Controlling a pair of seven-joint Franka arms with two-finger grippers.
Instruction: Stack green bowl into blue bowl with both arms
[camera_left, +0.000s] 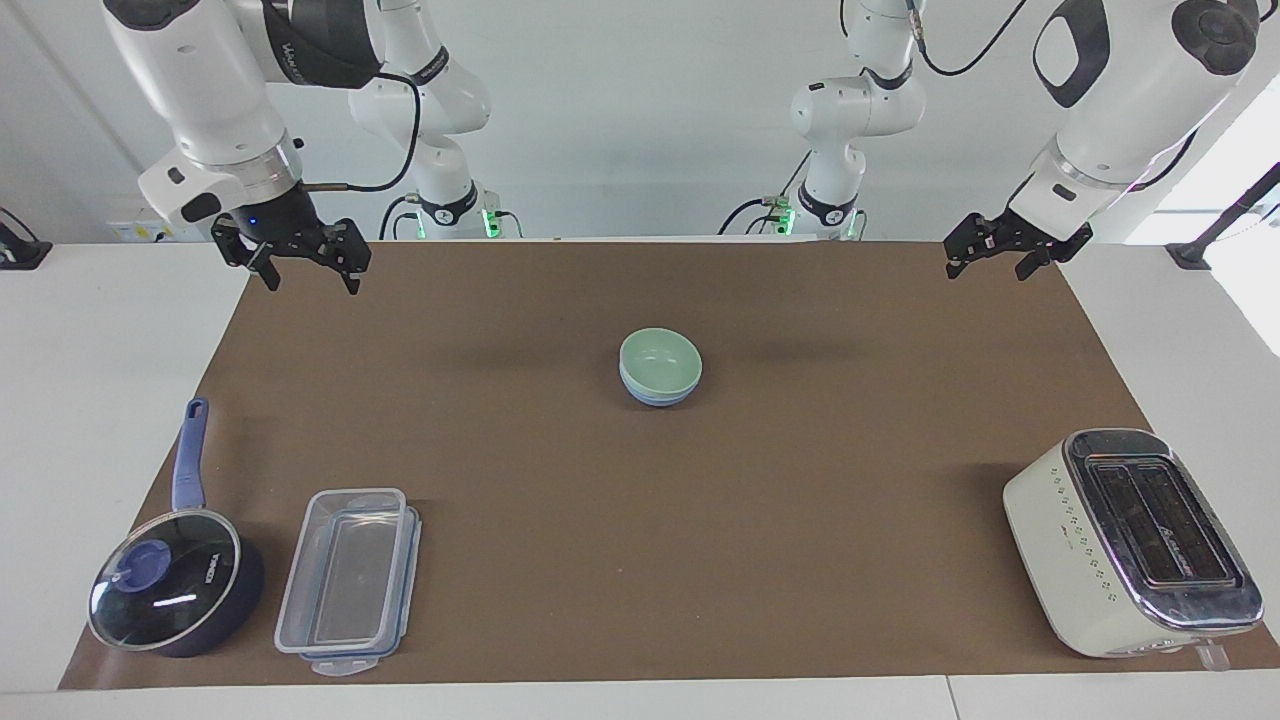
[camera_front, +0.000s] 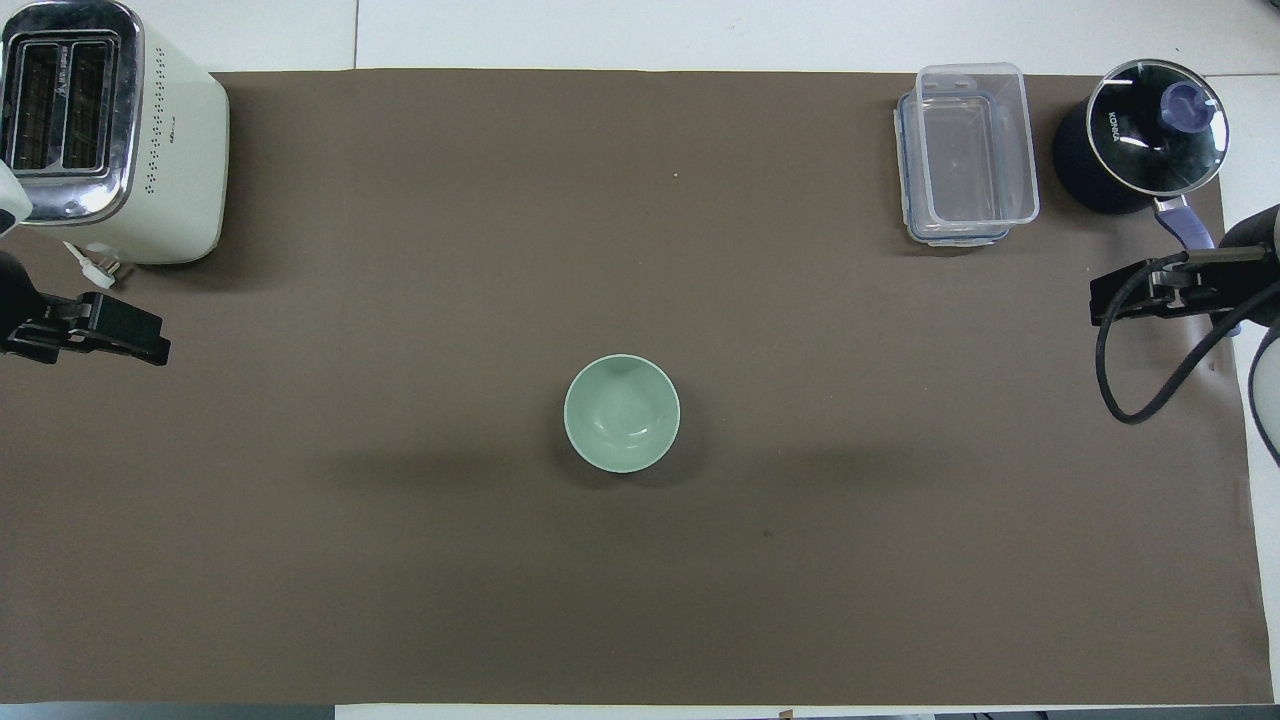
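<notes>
The green bowl (camera_left: 658, 358) sits nested inside the blue bowl (camera_left: 655, 398) at the middle of the brown mat. In the overhead view only the green bowl (camera_front: 621, 412) shows, and it hides the blue bowl. My right gripper (camera_left: 312, 284) hangs open and empty, raised over the middle of the mat's edge at the right arm's end; it also shows in the overhead view (camera_front: 1125, 296). My left gripper (camera_left: 987, 268) hangs open and empty over the middle of the mat's edge at the left arm's end; it also shows in the overhead view (camera_front: 115, 335). Both are well apart from the bowls.
A cream toaster (camera_left: 1130, 540) stands far from the robots at the left arm's end. A dark blue saucepan with a glass lid (camera_left: 170, 585) and a clear plastic container (camera_left: 350, 580) stand far from the robots at the right arm's end.
</notes>
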